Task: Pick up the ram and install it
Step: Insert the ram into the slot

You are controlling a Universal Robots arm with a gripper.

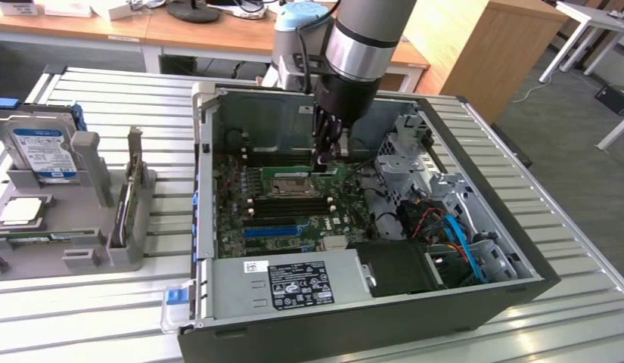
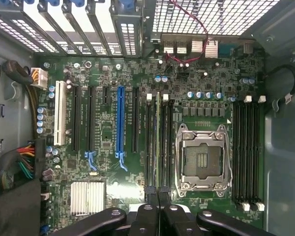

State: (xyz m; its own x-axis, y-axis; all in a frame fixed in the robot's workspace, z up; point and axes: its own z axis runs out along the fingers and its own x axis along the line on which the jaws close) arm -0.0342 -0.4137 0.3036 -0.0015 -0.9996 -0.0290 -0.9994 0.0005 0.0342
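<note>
Wrist view showed the gripper [image 2: 158, 197] closed on the ram [image 2: 158, 140], which hung edge-on straight beneath the jaws, its long axis parallel to the black slots [image 2: 148, 142].

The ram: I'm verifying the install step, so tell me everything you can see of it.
The thin, long green circuit-board ram stick is gripped by the shut black tool, standing level on its long edge, low over the green motherboard. In the wrist view it appears edge-on as a slim line running parallel between black memory slots, beside the silver processor socket. The tool visibly touches it; whether it is seated in a slot cannot be told.
</note>
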